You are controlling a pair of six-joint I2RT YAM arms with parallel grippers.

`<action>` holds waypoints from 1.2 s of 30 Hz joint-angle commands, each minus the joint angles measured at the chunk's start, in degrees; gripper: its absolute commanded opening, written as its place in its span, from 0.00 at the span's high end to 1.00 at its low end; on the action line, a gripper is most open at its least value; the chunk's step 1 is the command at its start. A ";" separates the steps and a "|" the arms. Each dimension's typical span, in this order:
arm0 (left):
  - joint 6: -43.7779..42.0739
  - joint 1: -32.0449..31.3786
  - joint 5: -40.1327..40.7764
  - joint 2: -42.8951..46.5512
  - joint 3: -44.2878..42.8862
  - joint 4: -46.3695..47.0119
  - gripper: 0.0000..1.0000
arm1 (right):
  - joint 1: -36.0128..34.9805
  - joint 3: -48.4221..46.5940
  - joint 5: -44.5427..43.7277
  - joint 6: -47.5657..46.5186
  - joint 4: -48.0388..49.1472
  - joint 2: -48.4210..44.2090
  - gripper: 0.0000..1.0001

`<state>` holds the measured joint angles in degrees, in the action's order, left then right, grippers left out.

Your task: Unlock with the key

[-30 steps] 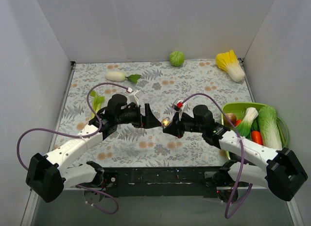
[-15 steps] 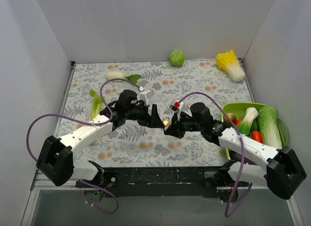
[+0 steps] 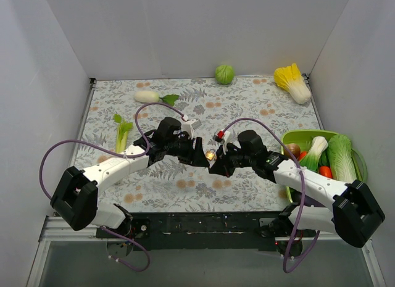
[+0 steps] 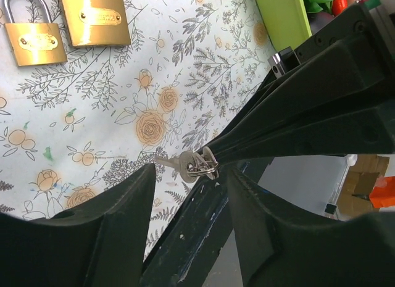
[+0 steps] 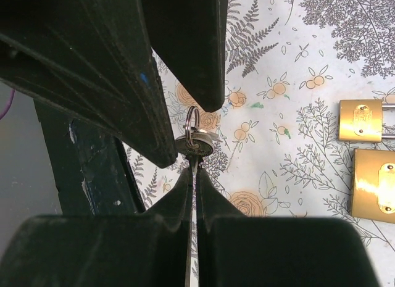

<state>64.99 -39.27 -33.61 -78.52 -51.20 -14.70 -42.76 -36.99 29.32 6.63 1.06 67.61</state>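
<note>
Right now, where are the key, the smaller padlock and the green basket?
key [image 5: 194,143]: right wrist view, on its round head.
smaller padlock [image 4: 36,44]: left wrist view, on its brass body.
green basket [image 3: 303,134]: top external view, on its far rim.

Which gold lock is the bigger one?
In the left wrist view, the right-hand padlock: its brass body is wider than the small padlock beside it.

The right gripper [image 5: 192,174], at 6 o'clock, pinches a key [image 5: 195,144] at centre. The left gripper [image 5: 185,133] enters from 11 o'clock, jaws apart. Two brass padlocks [image 5: 360,121] lie at 3 o'clock.
</note>
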 commanded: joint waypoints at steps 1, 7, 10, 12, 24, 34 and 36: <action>-0.66 -0.46 0.38 0.47 -0.74 0.11 0.53 | -0.04 -2.56 0.82 -0.92 0.96 0.15 0.99; -0.13 -0.55 1.26 -1.02 -0.74 0.20 0.59 | -0.04 -3.00 1.61 -0.83 1.22 1.12 0.99; 0.31 -0.46 1.00 -1.90 -0.57 0.55 0.61 | 0.05 -3.09 1.97 -0.83 1.14 1.55 0.99; 0.66 -0.46 0.91 -2.16 -0.39 0.99 0.63 | -0.04 -3.17 2.14 -0.83 1.23 1.64 0.99; 4.00 -0.55 -1.81 -2.60 2.42 5.56 0.88 | -0.04 -2.91 2.24 -0.74 1.67 1.91 0.99; 5.49 -0.46 2.66 3.28 8.56 8.98 1.00 | 0.75 -1.07 -5.06 3.29 1.66 -3.62 0.83; 7.51 -0.55 2.93 6.08 10.50 13.45 1.00 | 1.45 -0.10 -5.06 4.35 2.71 -6.43 0.72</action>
<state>70.15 -39.55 -32.47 -78.56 -44.58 -6.48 -42.61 -37.36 26.79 8.51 -1.32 66.92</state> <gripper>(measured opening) 0.216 0.196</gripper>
